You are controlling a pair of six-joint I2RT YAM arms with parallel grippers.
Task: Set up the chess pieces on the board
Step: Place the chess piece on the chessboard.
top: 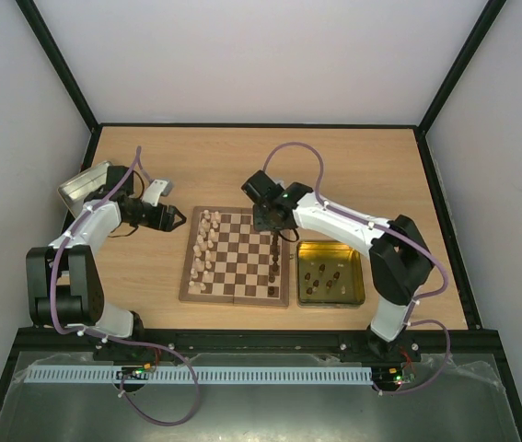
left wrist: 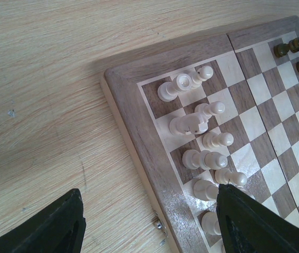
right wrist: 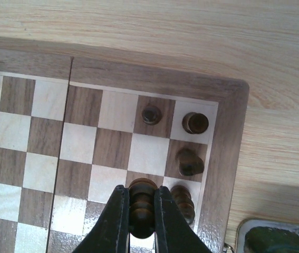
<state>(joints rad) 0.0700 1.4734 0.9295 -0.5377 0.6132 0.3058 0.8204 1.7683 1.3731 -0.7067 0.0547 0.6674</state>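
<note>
The chessboard point(top: 237, 295) lies mid-table. Cream chess pieces point(top: 205, 247) stand in two columns along its left side and show in the left wrist view point(left wrist: 204, 158). Dark pieces point(top: 274, 265) stand along its right side; three show near the corner in the right wrist view point(right wrist: 191, 162). My right gripper point(right wrist: 141, 211) is shut on a dark brown piece point(right wrist: 142, 208), held over the board's right columns point(top: 274, 230). My left gripper point(top: 170, 219) is open and empty, left of the board; its dark fingers point(left wrist: 254, 221) frame the board's edge point(left wrist: 138, 137).
A yellow-gold tin point(top: 353, 296) holding several dark pieces point(top: 327, 273) sits right of the board. A silver metal tin point(top: 84, 184) lies at the far left behind the left arm. Bare wood table point(top: 242, 157) lies beyond the board.
</note>
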